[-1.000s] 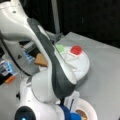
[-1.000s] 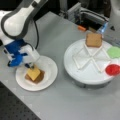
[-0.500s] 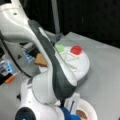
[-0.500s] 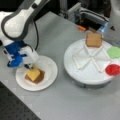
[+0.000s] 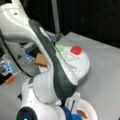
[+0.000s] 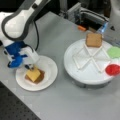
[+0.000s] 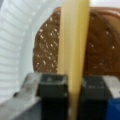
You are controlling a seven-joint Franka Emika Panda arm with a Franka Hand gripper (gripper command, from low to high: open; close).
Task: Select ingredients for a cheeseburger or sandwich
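My gripper (image 7: 74,80) is shut on the yellow cheese square (image 7: 72,37), which stands on edge between the black pads (image 7: 52,90). Right beneath it lies the brown round patty (image 7: 45,52) on the white paper plate (image 7: 15,45). In a front view the gripper (image 6: 28,67) hangs over the plate's (image 6: 50,67) left part, the cheese (image 6: 32,74) tilted on the patty (image 6: 40,78). A tan bread square (image 6: 93,40), green lettuce (image 6: 115,52) and a red disc (image 6: 112,69) lie in the white divided tray (image 6: 82,75).
My arm (image 5: 50,65) fills most of a front view, hiding part of the tray (image 5: 82,67). Behind the tray stand a grey device (image 6: 90,17) and a small orange part (image 6: 82,28). A dark perforated strip (image 6: 15,110) borders the table at a front view's bottom left.
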